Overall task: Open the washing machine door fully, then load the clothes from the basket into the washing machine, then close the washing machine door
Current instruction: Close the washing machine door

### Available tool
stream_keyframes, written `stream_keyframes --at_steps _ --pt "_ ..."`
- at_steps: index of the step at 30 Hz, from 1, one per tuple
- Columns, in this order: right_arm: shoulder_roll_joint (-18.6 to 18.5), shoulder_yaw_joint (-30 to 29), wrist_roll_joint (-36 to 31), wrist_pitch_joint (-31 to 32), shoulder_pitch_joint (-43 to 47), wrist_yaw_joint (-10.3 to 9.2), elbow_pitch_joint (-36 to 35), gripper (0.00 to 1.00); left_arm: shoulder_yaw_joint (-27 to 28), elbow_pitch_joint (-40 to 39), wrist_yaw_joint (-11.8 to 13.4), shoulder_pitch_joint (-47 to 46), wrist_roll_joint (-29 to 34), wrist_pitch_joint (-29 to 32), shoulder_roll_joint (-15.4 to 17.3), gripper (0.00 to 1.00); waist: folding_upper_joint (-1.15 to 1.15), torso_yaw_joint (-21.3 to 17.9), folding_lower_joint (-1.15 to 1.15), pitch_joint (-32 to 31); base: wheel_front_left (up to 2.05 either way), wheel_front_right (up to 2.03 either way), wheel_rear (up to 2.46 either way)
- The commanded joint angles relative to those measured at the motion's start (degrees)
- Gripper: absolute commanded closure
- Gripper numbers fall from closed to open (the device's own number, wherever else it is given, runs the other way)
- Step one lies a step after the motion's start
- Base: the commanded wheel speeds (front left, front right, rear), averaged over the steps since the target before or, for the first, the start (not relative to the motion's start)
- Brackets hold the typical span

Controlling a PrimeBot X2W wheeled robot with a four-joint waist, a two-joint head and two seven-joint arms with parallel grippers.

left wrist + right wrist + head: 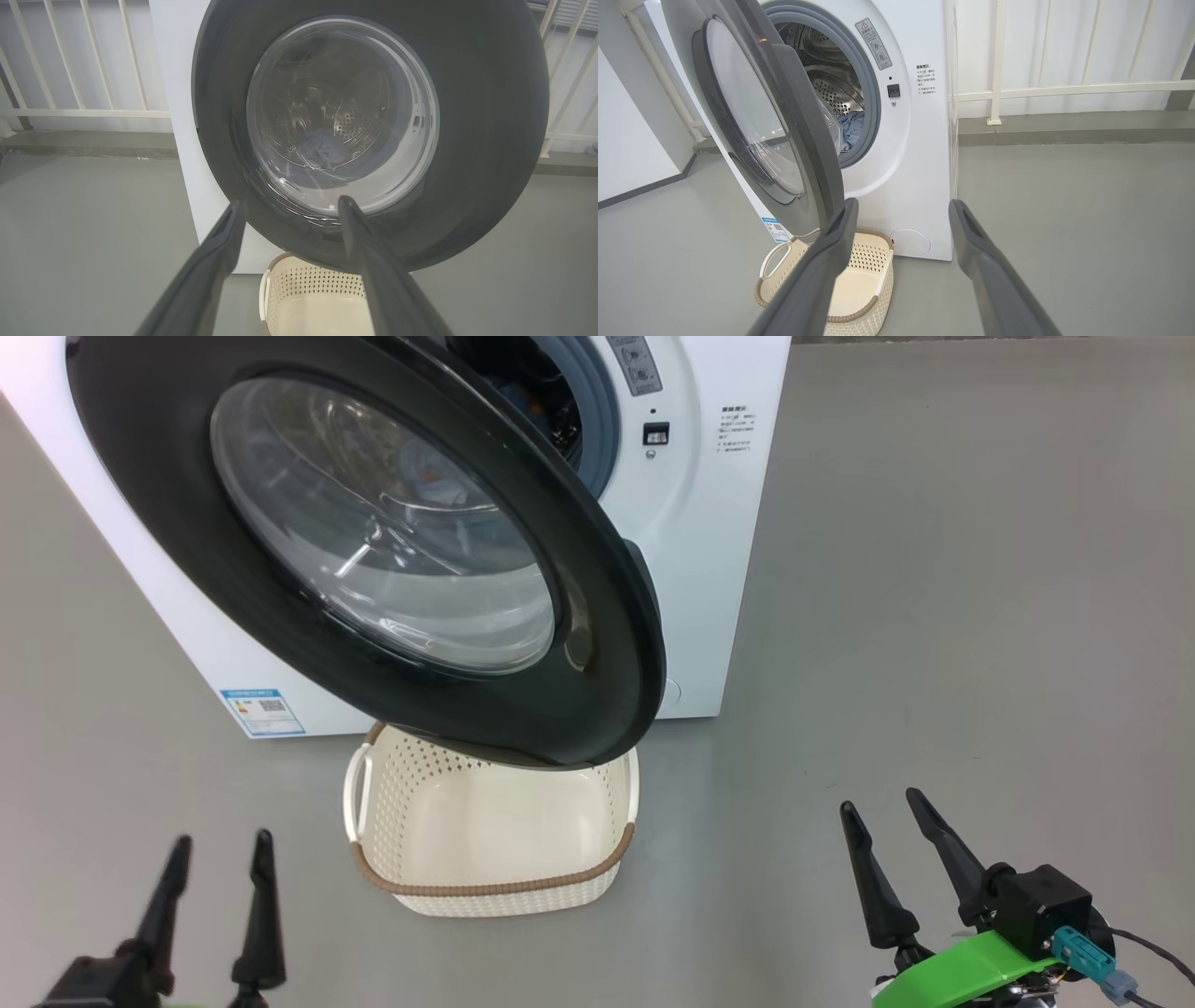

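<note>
door ajar, clothes in drum

We see the door swung over the basket on the floor, washing machine behind it. Left end effector and right end effector both wide, gripping nothing.

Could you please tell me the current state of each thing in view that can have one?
washing machine door: partly open, swung out over the basket, not latched.
washing machine: opening exposed, loaded.
clothes: lying inside the washing machine.
basket: upright, empty.
left gripper: open, holding nothing.
right gripper: open, holding nothing.
</note>
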Motion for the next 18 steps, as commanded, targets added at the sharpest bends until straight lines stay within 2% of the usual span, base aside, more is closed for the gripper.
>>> stream_keyframes --at_steps 1,18 --pt "0.07 1.3 -0.35 -0.68 -0.72 0.1 -1.69 0.0 1.93 0.2 -0.14 -0.62 0.69 -0.35 0.39 0.0 0.0 -0.08 0.0 -0.02 0.0 0.0 0.0" --pt "0.16 0.92 -0.64 -0.68 -1.24 0.1 -2.23 0.0 1.73 3.88 -0.14 -0.87 2.85 -0.36 -0.28 0.0 0.0 -0.99 0.0 0.1 0.0 0.0 0.0"
